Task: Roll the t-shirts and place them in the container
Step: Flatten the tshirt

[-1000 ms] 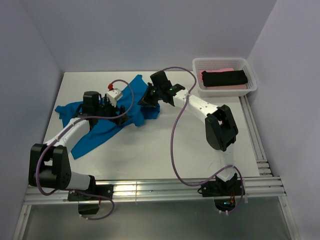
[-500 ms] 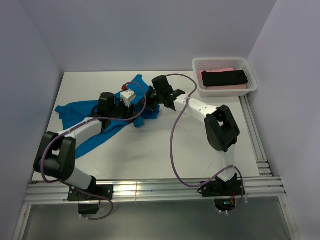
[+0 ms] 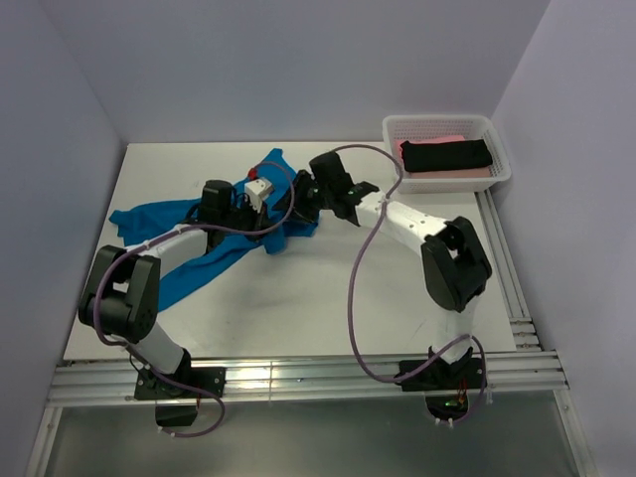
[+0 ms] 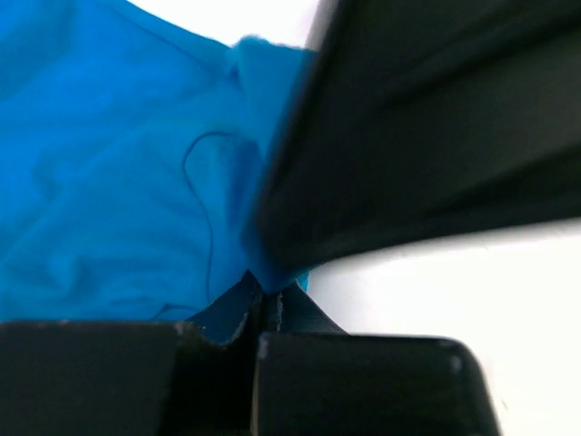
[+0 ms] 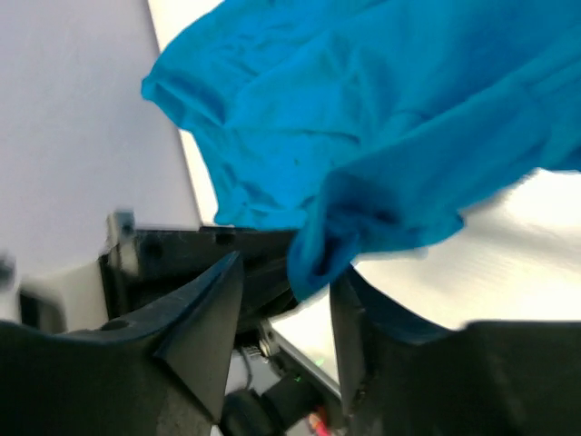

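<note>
left gripper (image 4: pixel 265 295) pinches the bright blue t-shirt (image 3: pixel 194 273) near the worktop's middle; right gripper (image 5: pixel 283 272) has its fingers parted around a fold.

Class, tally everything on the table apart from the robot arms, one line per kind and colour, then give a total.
white plastic mesh basket: 1
bright blue cloth t-shirt: 1
black cloth garment, lying in the basket: 1
pink cloth garment, beneath the black one: 1
Total: 4
</note>
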`<state>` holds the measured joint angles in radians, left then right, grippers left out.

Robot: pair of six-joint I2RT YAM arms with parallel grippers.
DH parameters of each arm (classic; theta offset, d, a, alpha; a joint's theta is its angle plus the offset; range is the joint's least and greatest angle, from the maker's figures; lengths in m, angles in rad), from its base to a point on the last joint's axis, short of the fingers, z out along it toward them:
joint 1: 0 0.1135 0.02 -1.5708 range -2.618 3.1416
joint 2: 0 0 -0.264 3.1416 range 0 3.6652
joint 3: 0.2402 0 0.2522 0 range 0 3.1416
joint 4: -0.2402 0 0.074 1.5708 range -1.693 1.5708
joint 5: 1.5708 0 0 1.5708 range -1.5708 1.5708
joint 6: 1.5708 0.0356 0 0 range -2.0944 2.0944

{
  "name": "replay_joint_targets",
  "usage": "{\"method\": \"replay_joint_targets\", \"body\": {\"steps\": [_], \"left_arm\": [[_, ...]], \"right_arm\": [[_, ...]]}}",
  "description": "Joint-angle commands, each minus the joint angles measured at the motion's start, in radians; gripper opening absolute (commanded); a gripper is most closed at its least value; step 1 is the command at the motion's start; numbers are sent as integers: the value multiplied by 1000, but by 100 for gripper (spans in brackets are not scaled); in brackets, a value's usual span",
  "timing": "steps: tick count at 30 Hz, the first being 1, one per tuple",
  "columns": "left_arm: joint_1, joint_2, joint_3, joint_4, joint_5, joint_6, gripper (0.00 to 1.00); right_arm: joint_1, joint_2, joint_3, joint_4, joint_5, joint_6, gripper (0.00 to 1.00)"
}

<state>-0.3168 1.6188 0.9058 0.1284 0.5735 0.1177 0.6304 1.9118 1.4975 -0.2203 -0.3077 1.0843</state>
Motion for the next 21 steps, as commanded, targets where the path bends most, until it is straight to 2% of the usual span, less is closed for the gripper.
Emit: {"method": "replay_joint_targets", "body": {"steps": [1, 3, 4, 6, 7, 11, 14, 15, 21], "left_arm": [[50, 4, 44, -91, 211, 52, 0], [65, 12, 68, -125, 272, 91, 0], [71, 19, 85, -197, 285, 109, 0], [73, 18, 88, -220, 324, 126, 0], [76, 18, 88, -223, 336, 126, 0], [82, 42, 129, -292, 376, 140, 0], [82, 73, 174, -367, 396, 169, 0], [82, 79, 180, -378, 396, 172, 0], [82, 96, 194, -406, 388, 188, 0]], "right_arm": [[-17, -192, -126, 63, 88, -110, 51], [-35, -276, -295, 199, 102, -98, 50], [-53, -307, -363, 282, 87, -100, 50], [-67, -364, -525, 492, 70, -86, 48], [-77, -372, -558, 537, 64, -89, 47], [-81, -338, -583, 575, 50, -176, 37], [-71, -303, -626, 703, 19, -233, 34], [-67, -281, -640, 782, 6, -253, 34], [-32, -200, -585, 837, -54, -415, 43]]}}
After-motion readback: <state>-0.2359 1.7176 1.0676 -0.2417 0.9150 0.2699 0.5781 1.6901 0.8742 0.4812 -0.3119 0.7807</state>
